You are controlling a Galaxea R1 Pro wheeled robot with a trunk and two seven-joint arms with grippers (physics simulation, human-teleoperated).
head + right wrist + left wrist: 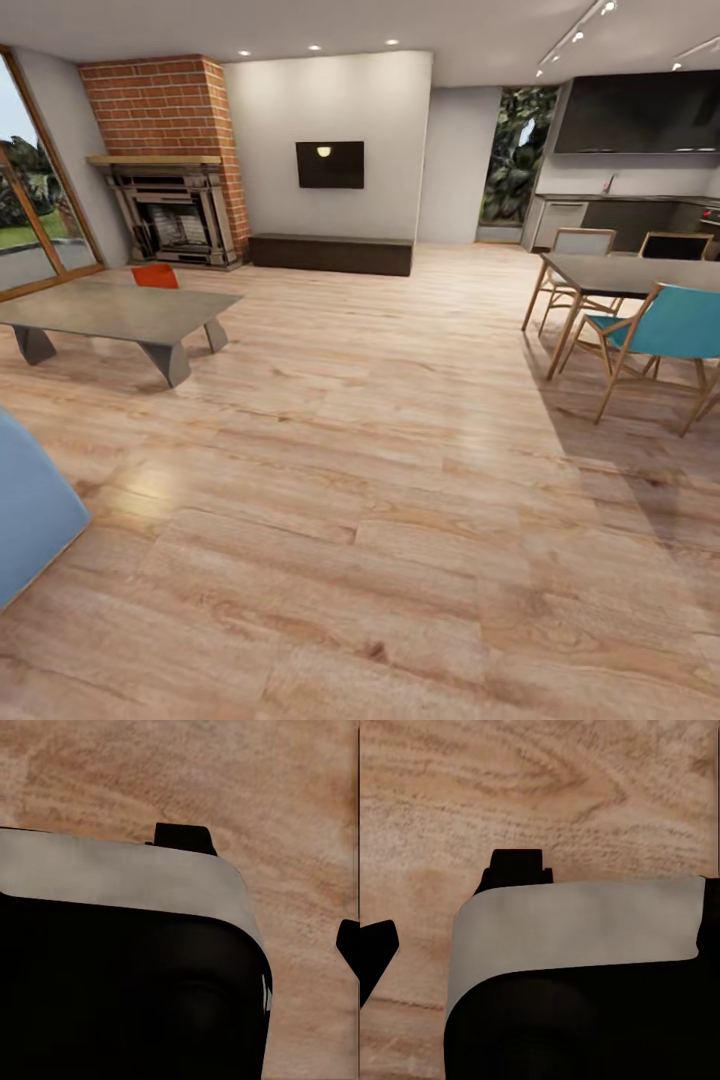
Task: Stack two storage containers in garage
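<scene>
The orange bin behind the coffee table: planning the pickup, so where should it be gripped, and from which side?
Probably by its top rim, from above. The bin sits beyond the coffee table, which hides its lower part, so its walls can't be judged from here. The robot likely needs to drive around the table first.

Floor: light wood planks, warm tan with darker grain streaks.
Fireplace: red brick with pale mortar lines; dark surround.
TV: black.
Cabinet: dark brown.
Storage container: plain orange-red.
Coffee table: flat grey.
Chair: teal seat, light wooden legs.
Walls: white.
Left gripper: black fingers, pale grey body band.
Right gripper: black fingers, grey band.
</scene>
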